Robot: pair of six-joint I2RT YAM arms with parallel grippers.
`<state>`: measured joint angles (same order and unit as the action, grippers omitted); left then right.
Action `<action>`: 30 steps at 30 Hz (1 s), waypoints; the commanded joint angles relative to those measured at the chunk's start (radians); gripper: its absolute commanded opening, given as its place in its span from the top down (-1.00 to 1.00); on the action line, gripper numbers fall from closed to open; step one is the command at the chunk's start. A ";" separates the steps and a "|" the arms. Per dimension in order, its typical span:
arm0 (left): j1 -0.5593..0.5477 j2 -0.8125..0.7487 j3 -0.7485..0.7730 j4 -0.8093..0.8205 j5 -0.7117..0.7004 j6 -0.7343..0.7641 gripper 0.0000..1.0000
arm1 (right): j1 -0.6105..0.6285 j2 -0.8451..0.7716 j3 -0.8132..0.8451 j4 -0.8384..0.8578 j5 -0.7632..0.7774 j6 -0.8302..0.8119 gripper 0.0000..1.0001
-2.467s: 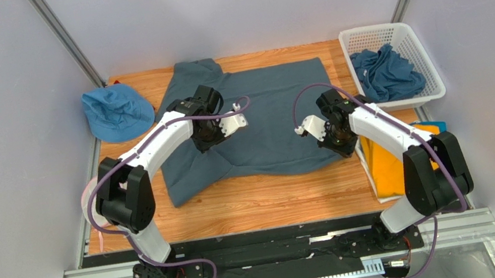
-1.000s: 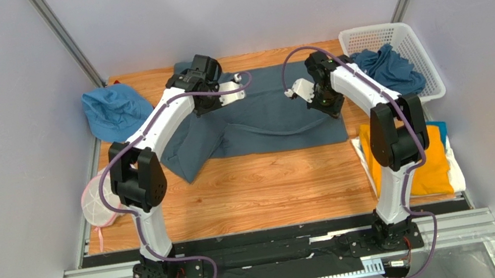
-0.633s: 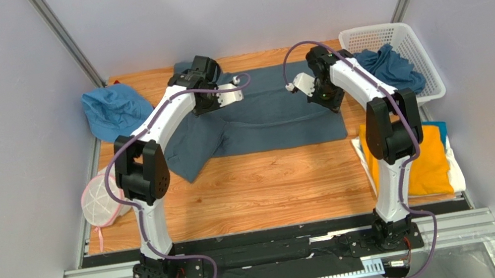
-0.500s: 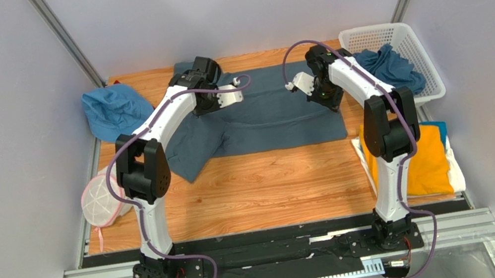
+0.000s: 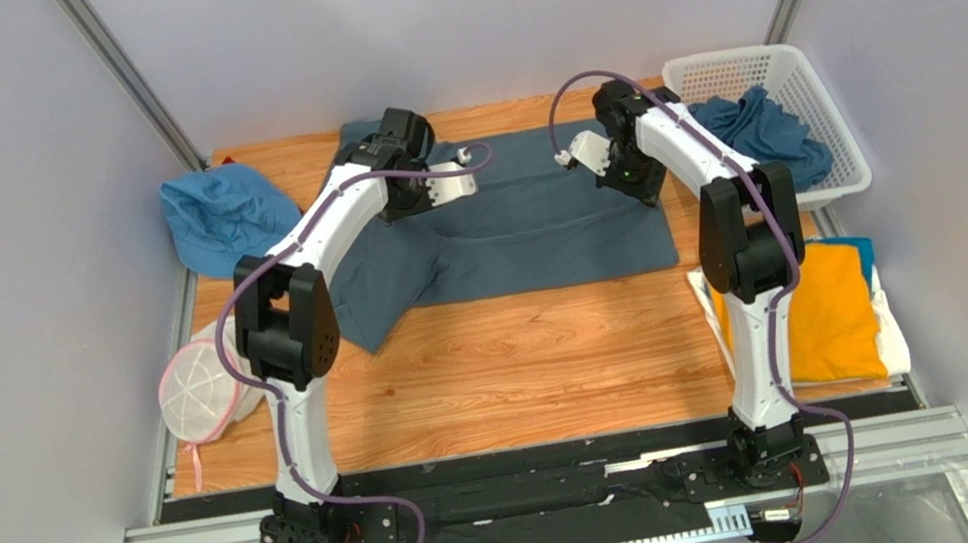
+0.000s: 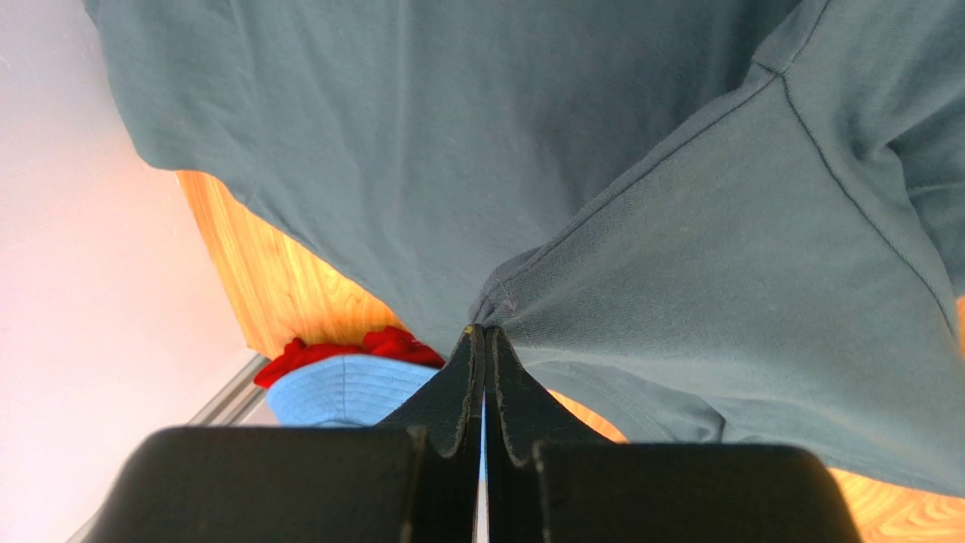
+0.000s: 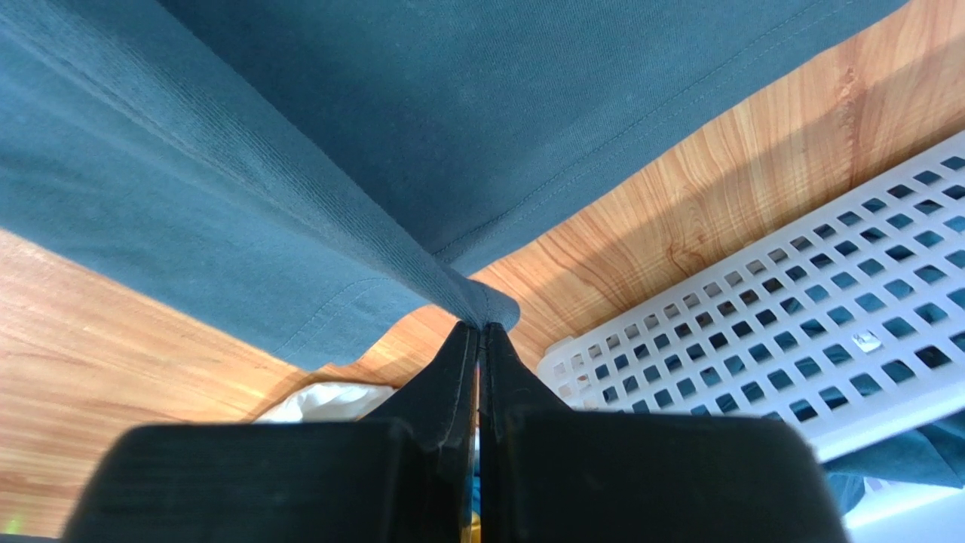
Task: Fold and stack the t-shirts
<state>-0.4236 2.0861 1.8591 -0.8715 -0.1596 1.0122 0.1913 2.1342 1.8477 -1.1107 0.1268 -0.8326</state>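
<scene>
The left fingers (image 6: pixel 459 390) are pressed together on a pinch of the dark slate-blue t-shirt (image 5: pixel 539 211), where a seam gathers into a small peak of cloth. The right fingers (image 7: pixel 453 379) are likewise clamped on this shirt. They grip a hemmed corner held up off the bench (image 5: pixel 536 366), just beside the white basket (image 5: pixel 724 60). From above, both arms reach to the far side of the bench. The shirt lies between them as a wide band, its left part bunched and trailing toward the near side. More slate-blue shirts (image 5: pixel 756 138) are heaped in the basket. A mustard-yellow shirt (image 5: pixel 830 317) lies flat at the right edge of the bench. A blue hat (image 5: pixel 223 219) sits at the far left, and a round mesh pouch (image 5: pixel 200 393) lies nearer along that edge
</scene>
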 commanded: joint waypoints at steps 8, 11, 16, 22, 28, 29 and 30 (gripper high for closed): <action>0.006 0.041 0.068 0.046 -0.014 0.028 1.00 | -0.026 0.052 0.050 0.002 0.048 -0.023 1.00; 0.006 0.052 0.077 0.058 -0.020 0.029 1.00 | -0.027 0.056 0.045 0.008 0.051 -0.023 1.00; 0.006 0.069 0.091 0.072 -0.020 0.031 1.00 | -0.029 0.053 0.021 0.032 0.057 -0.013 0.40; 0.006 0.091 0.106 0.095 -0.031 0.042 1.00 | -0.029 0.024 -0.031 0.066 0.059 -0.007 0.07; 0.006 0.114 0.114 0.153 -0.063 0.078 1.00 | -0.027 0.000 -0.073 0.075 0.048 0.004 0.06; 0.006 0.117 0.120 0.160 -0.066 0.084 1.00 | -0.027 -0.002 -0.088 0.077 0.050 0.004 0.06; 0.006 0.120 0.123 0.166 -0.070 0.088 1.00 | -0.027 -0.005 -0.094 0.080 0.050 0.004 0.06</action>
<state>-0.4229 2.1910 1.9282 -0.7704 -0.1982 1.0546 0.1669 2.1899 1.7771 -1.0592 0.1669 -0.8383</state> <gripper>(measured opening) 0.007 0.469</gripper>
